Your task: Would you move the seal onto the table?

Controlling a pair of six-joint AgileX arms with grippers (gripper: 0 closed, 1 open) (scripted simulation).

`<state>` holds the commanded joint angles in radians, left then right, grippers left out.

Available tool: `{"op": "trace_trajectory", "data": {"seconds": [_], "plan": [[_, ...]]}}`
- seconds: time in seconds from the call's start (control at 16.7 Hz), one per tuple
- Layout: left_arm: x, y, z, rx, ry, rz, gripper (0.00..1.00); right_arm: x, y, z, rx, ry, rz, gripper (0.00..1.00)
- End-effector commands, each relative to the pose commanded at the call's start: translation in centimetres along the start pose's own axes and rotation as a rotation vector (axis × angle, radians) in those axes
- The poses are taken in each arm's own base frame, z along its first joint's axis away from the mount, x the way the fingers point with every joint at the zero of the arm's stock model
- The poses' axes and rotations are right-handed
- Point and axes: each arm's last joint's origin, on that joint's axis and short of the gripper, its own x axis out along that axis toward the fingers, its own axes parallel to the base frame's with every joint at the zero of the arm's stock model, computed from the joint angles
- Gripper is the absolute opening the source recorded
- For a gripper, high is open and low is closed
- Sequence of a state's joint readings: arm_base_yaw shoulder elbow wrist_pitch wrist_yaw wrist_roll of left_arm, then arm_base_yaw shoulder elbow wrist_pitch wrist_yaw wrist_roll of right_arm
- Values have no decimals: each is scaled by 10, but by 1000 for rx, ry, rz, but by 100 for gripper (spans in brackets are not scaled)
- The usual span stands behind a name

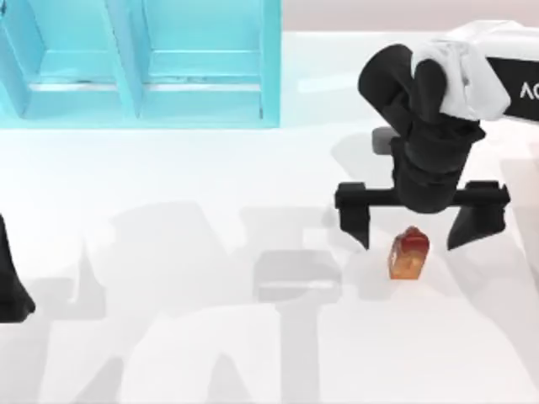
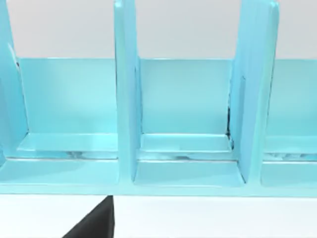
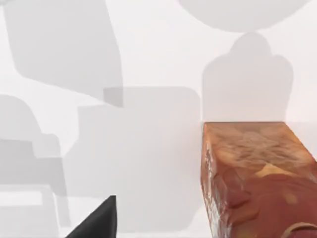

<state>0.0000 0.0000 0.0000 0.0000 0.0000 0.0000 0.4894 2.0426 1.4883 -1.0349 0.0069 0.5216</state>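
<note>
Two arms were at the tabletop, the largest thing before me, white and bare but for shadows. Behind it stood the turquoise shelf, its compartments showing empty in the left wrist view. My right gripper hung over the right side, its fingers spread wide, one to either side of the seal and not touching it. The seal stood on the tabletop just below that gap, well apart from the shelf, so I judged the task nearly or wholly done. My left gripper sat parked at the left edge, and I could not tell how its fingers stood.

As for risk: if I lifted away crookedly or swung sideways, a finger could clip the seal and tip or skid it, since it is small and glossy. Closing again would drag it along.

Writing: "AC" on my right arm's casing, cut off by the frame.
</note>
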Motion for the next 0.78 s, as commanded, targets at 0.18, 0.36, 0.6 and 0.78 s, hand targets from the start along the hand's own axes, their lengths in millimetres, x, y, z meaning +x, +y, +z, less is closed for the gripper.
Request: {"op": "trace_trajectory", "data": {"seconds": [0.18, 0.36, 0.6, 0.78], "plan": [[0, 0, 0, 0, 0, 0, 100, -25, 2, 1, -4, 23, -14, 100], [0, 0, 0, 0, 0, 0, 100, -55, 1, 0, -6, 20, -15, 100], [0, 0, 0, 0, 0, 0, 100, -104, -3, -6, -8, -4, 2, 100], [0, 0, 0, 0, 0, 0, 100, -120, -6, -9, -7, -16, 12, 100]]}}
